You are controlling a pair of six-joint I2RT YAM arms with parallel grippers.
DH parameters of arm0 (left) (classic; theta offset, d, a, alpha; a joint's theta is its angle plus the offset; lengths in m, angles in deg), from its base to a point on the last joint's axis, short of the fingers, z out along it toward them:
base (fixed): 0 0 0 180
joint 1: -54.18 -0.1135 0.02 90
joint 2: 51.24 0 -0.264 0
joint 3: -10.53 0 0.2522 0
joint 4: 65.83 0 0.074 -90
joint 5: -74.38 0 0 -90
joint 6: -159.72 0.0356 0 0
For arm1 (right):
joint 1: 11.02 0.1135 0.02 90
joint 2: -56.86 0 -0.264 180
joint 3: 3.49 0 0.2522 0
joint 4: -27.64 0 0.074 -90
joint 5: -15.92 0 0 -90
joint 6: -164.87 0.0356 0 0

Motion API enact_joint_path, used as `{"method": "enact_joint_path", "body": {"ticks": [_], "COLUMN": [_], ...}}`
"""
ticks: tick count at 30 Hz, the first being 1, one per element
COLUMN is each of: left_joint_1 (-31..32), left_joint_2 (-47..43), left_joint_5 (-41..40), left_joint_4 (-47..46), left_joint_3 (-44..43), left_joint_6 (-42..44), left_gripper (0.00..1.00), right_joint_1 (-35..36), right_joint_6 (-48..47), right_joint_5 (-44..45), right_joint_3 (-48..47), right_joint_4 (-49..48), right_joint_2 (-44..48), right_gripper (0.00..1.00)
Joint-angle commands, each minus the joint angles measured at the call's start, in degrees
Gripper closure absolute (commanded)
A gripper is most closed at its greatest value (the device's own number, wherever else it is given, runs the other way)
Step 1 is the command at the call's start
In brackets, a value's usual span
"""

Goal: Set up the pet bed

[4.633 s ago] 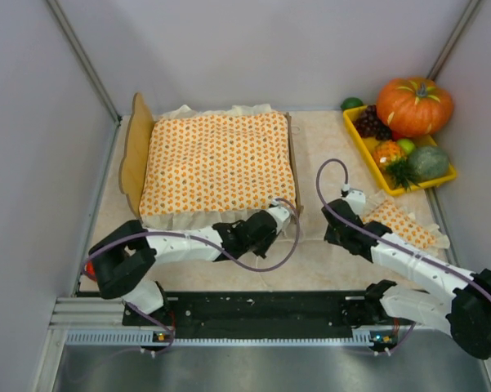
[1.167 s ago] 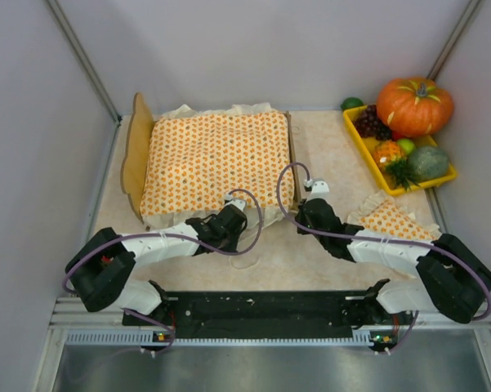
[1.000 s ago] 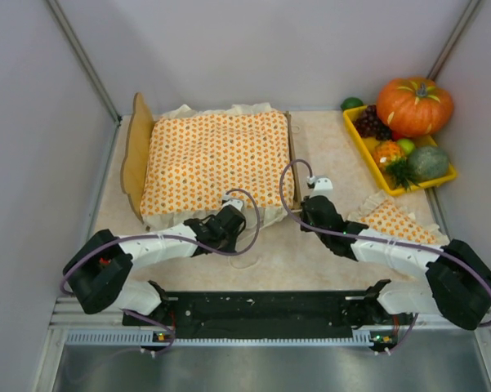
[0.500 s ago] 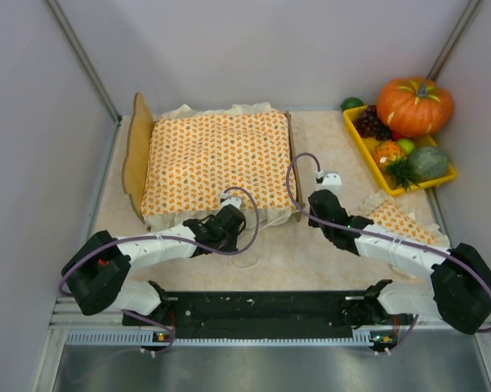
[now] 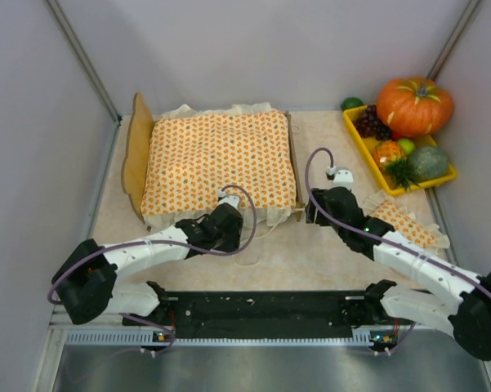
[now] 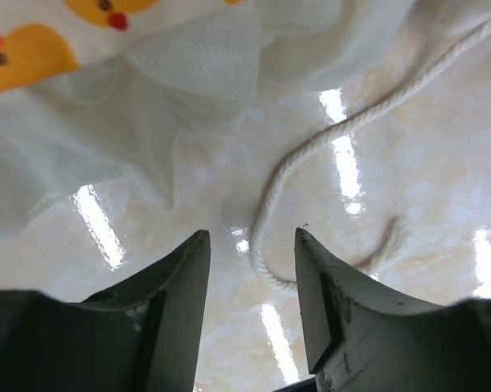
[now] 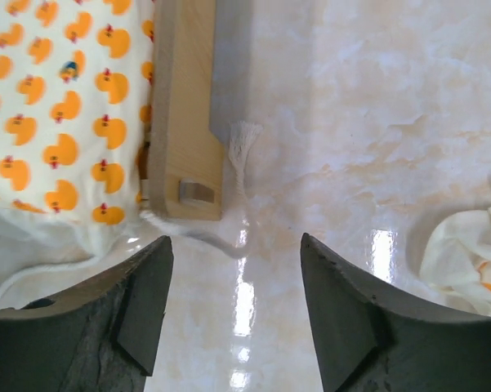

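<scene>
Hanging low over the glossy marbled table (image 5: 331, 143), the left gripper (image 6: 251, 238) stood with its jaws partly spread and nothing between them. A white cord (image 6: 310, 147) curled on the surface just beyond its fingertips, and past that lay the white ruffle of the duck-printed bedspread (image 5: 216, 159). The right gripper (image 7: 237, 245) was likewise open and empty, pointing at the near foot-end corner of the pet bed (image 7: 188, 106) without touching it. A frayed cord end lay beside that wooden corner. The bed sat on the far left part of the table, just beyond both grippers, its rounded headboard upright at the left end and the bedspread covering it. To the right arm's right lay a small ruffled pillow (image 5: 402, 224), apart from the bed. Farther back stood a yellow tray (image 5: 361, 140) of fruit and a pumpkin (image 5: 414, 104).
</scene>
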Motion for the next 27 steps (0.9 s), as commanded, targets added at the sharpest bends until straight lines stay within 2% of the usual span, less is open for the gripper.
{"method": "enact_joint_path", "body": {"ticks": [1,5,7,9,12,17,22,24,27], "left_joint_1": [-0.2,-0.1,-0.1,-0.1,-0.2,-0.3,-0.5,-0.5,-0.6], "left_joint_2": [-6.3,-14.6,-17.4,-21.1,-25.0,-31.0,-33.6,-33.6,-33.1], "left_joint_5": [0.8,-0.6,-1.7,-4.5,-9.3,-15.5,-19.7,-20.6,-21.8], "left_joint_4": [1.2,2.7,4.2,6.3,9.8,15.3,19.2,20.1,21.3], "left_joint_3": [-2.8,-2.3,-2.8,-3.9,-5.6,-8.7,-12.3,-14.1,-16.0], "left_joint_6": [0.3,0.0,0.2,0.2,0.8,1.9,4.5,5.8,7.0], "left_gripper": [0.47,0.30,0.11,0.01,0.01,0.01,0.01,0.01,0.01], "right_joint_1": [-1.3,-2.4,-2.6,-2.8,-3.1,-4.1,-7.0,-8.4,-11.7], "right_joint_6": [1.7,3.7,4.1,4.2,3.5,1.3,-2.5,-3.5,-5.2], "right_joint_5": [-4.2,-7.2,-8.2,-8.1,-7.8,-3.7,-2.8,-2.7,-4.0], "right_joint_3": [-3.8,-7.5,-10.5,-12.9,-17.4,-19.7,-17.6,-16.6,-15.8], "right_joint_4": [4.0,4.8,4.8,4.7,5.6,6.5,6.5,6.5,6.6], "right_joint_2": [7.2,5.3,0.6,-4.8,-12.0,-17.7,-17.0,-16.2,-14.0], "right_gripper": [0.34,0.32,0.32,0.32,0.38,0.59,0.95,0.99,1.00]}}
